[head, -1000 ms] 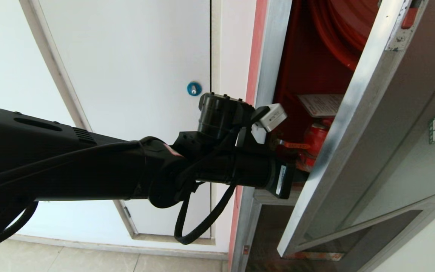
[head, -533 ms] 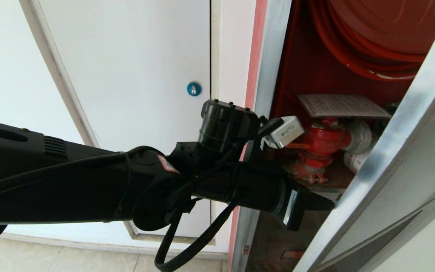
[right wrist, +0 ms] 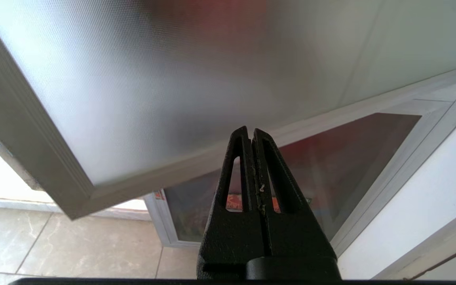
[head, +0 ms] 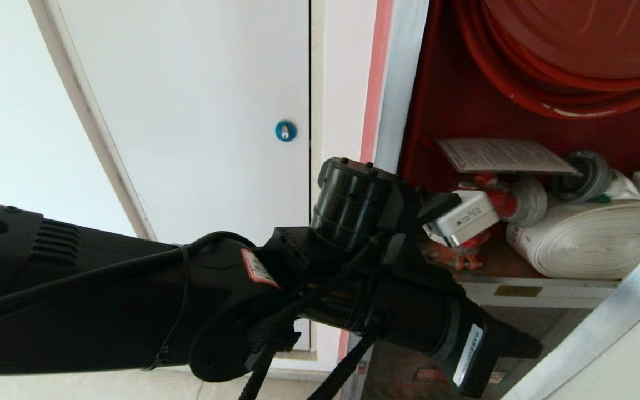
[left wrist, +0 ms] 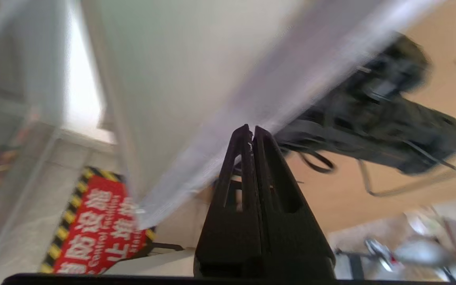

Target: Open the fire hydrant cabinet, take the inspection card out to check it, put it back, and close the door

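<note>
The inspection card point(head: 506, 155) is a thin white sheet with small print. It lies inside the fire hydrant cabinet point(head: 442, 105), on top of the red valve point(head: 489, 191), and nothing holds it. Above the card hangs the big red hose reel point(head: 570, 50). Beside the valve lies the white rolled hose point(head: 586, 241) on the cabinet's shelf point(head: 536, 289). The cabinet has a silver frame and is red inside. The door point(head: 598, 333) stands open, and only its silver edge shows at the lower right of the head view. In the right wrist view the door point(right wrist: 164, 79) fills the top of the picture with cloudy glass in a silver frame. The left gripper point(left wrist: 250, 132) is pressed shut with nothing between its fingers. It points at the silver edge of the door point(left wrist: 251, 103), very close to it, but I cannot tell if it touches. In the head view the black left arm point(head: 186, 311) reaches across from the left to the lower front of the cabinet. The right gripper point(right wrist: 250, 132) is also shut and has nothing in it. It sits low, under the open door. Left of the cabinet is a white panel point(head: 198, 111) with a round blue lock point(head: 285, 130). A red sign point(left wrist: 97, 229) with a yellow and black border is near the floor.
</note>
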